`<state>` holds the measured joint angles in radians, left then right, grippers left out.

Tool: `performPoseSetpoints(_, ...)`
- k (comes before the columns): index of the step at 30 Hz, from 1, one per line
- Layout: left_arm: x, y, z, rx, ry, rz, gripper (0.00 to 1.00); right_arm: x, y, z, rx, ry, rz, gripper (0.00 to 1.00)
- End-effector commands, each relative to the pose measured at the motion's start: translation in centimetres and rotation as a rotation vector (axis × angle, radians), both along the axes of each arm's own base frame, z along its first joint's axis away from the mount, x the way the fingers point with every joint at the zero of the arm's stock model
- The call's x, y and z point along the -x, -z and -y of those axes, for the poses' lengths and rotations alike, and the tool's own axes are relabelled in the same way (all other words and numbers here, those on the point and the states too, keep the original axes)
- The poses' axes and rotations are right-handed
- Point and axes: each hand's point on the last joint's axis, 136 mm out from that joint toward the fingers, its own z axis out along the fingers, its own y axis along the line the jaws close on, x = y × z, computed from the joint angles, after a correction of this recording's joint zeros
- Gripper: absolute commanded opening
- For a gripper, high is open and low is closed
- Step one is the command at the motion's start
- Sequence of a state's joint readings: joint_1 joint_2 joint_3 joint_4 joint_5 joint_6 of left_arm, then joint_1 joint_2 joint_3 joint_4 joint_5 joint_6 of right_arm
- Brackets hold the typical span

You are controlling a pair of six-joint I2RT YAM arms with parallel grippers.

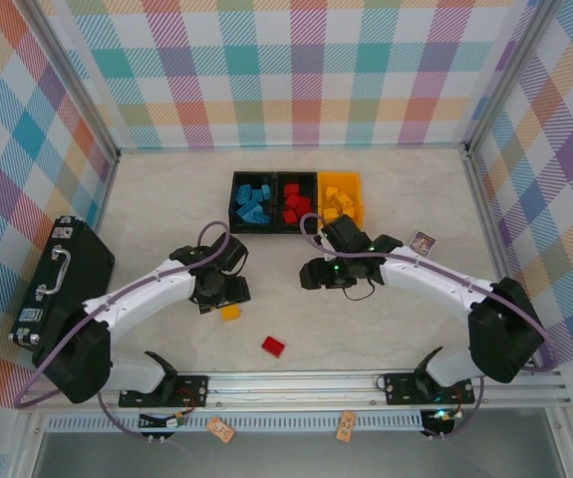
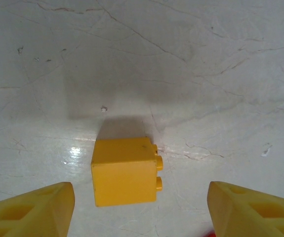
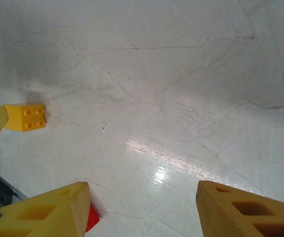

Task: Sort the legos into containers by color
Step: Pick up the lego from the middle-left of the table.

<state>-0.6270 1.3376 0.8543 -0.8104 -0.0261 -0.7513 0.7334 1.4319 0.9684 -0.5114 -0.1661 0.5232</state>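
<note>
item: containers [image 1: 276,202], three bins joined in a row on the table [image 1: 406,329]. two black, one yellow-orange. holding blue legos [image 1: 253,205], red legos [image 1: 293,205] and yellow legos [image 1: 338,203], one colour per bin.

item: loose yellow brick [image 1: 230,313] [image 2: 125,171] [image 3: 25,117]. on the table on the near side of the containers, well apart from them, roughly in line with the blue-filled bin. lies on its side (studs face sideways in the left wrist view).

item: loose red brick [image 1: 273,346] [image 3: 92,218]. further out from the containers than the yellow one, near the middle bin's line.

item: left gripper [image 1: 222,295] [image 2: 141,197]. jaws spread wide. yellow brick lies on the table below and ahead of its fingers [image 2: 33,210], touching neither and nearer the left one. height above the table hard to judge, but clear of it.

item: right gripper [image 1: 318,274] [image 3: 144,202]. jaws apart, nothing between them, over bare table just near of the containers' middle and yellow bins.

item: black suitcase [image 1: 62,279]. far to the left of the containers, at the table's edge.
</note>
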Motion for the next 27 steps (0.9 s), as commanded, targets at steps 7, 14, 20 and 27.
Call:
performPoseSetpoints(7,0.8,2.5,-0.5,-0.076,-0.011,-0.068,0.69,0.3,0.0,-1.6,-0.039,0.002,-0.005,0.58)
performPoseSetpoints(14,1.2,3.8,0.1,-0.106,0.019,-0.099,0.58,0.8,1.0,-1.8,-0.027,0.003,-0.029,0.58)
performPoseSetpoints(20,1.1,3.9,0.5,-0.111,0.034,-0.103,0.36,0.9,1.4,-1.7,-0.019,0.011,-0.032,0.58)
performPoseSetpoints(27,-0.8,1.4,1.6,-0.107,0.077,-0.048,0.29,0.8,0.8,-1.3,-0.016,0.024,-0.013,0.58)
